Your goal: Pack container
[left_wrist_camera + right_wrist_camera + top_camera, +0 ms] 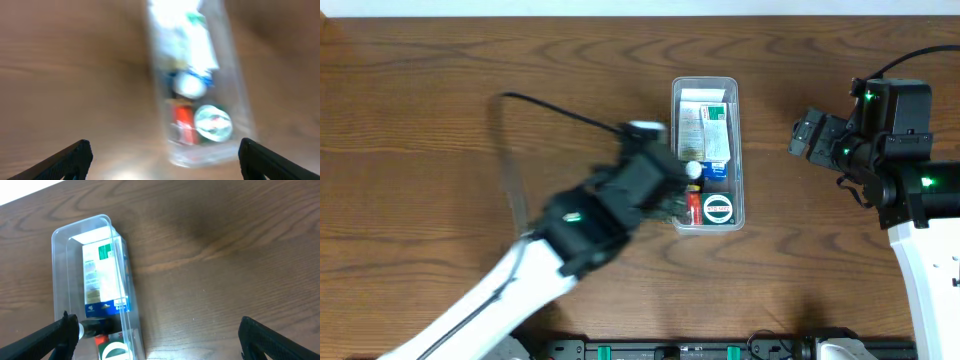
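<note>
Overhead: left pincer [678,203] by container [674,120] edge; right pincer [801,139] well apart.

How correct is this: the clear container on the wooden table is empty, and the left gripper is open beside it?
Not quite. The container is not empty: the overhead view shows a white and green box, a red item and a green box with a round white logo inside. The rest holds: it is on the wooden table, the left gripper open beside it.

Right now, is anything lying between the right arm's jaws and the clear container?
Nothing. Overhead, only bare wooden table separates the container from the right arm's jaws, which stand open.
</note>
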